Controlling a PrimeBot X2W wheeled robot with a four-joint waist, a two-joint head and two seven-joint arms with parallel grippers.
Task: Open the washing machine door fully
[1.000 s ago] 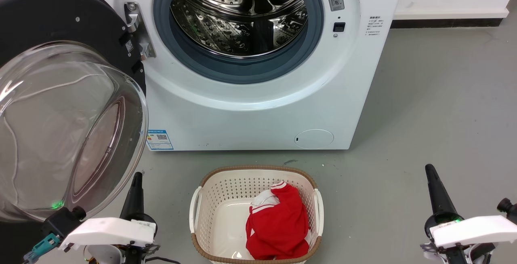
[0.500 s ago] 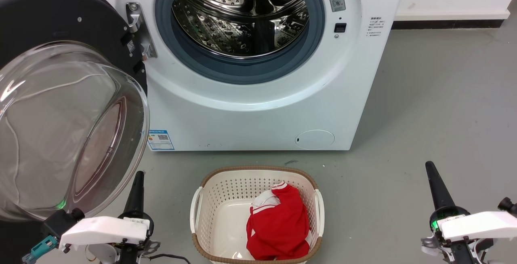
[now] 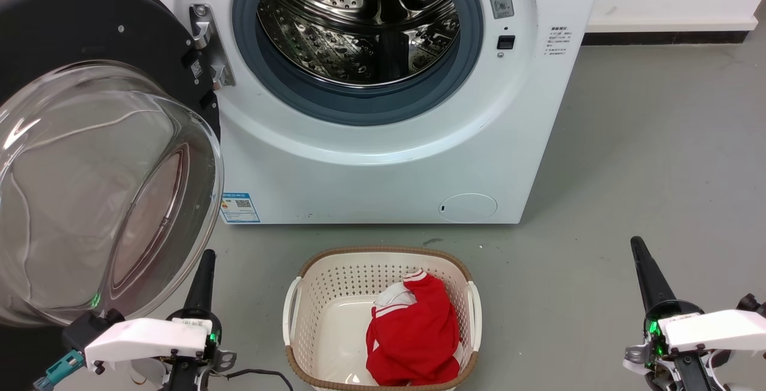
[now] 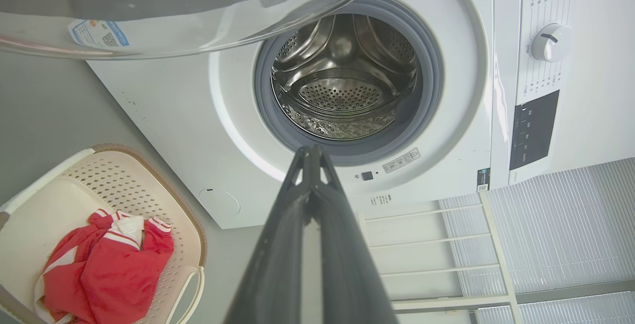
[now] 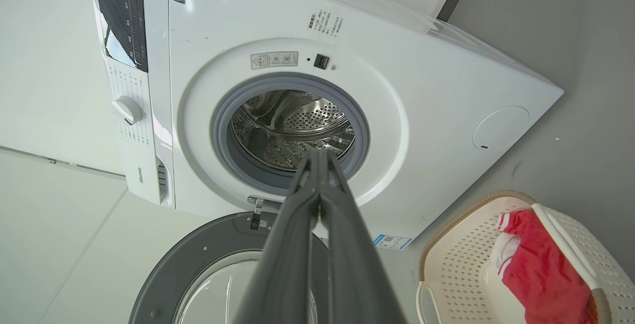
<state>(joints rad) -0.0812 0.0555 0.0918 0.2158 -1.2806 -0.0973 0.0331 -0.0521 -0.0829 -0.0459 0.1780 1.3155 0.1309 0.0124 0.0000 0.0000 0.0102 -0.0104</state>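
White washing machine, steel drum exposed. Its door, a glossy black disc with a bulging clear glass bowl, stands wide open at the machine's left. Beige basket in front holds a red garment. Left gripper and right gripper: fingers pressed together, empty.

Laundry area: washing machine, laundry basket.

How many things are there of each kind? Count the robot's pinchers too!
washing machine: 1
washing machine door: 1
laundry basket: 1
red garment: 1
grippers: 2, the left gripper and the right gripper
Total: 6
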